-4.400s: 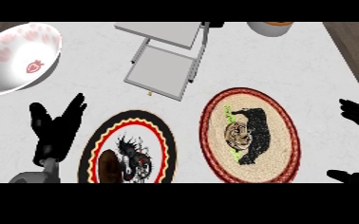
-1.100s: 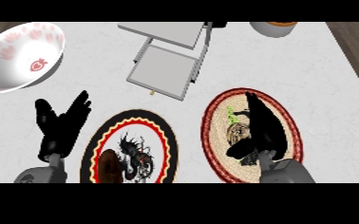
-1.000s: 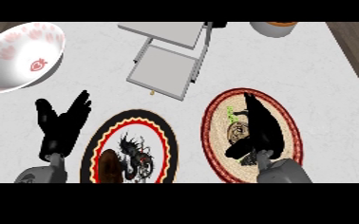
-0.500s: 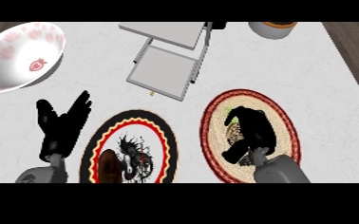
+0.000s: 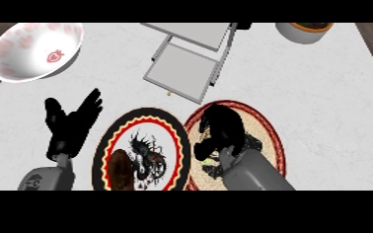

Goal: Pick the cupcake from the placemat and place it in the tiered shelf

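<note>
Moved left, dragging the placemat [image 5: 272, 128] along, since half a second ago, with the right hand [image 5: 222, 133] now balled up, fingers curled down round the cupcake [image 5: 210, 163]. Nearly all hidden under that fist, with only the mat's green-and-dark print showing by the wrist, seemingly not yet off the mat. Left hand [image 5: 69, 126] open and resting beside the red-rimmed plate [image 5: 146, 113]. Just past the mat's far edge, the grey tiered shelf [image 5: 186, 69]; well apart at far left, a white bowl [image 5: 36, 49]. Judged mid-grasp: pick under way, placing not begun. Next, likely: lifting clear of the mat, then carrying forward and slightly left onto a shelf tier.
</note>
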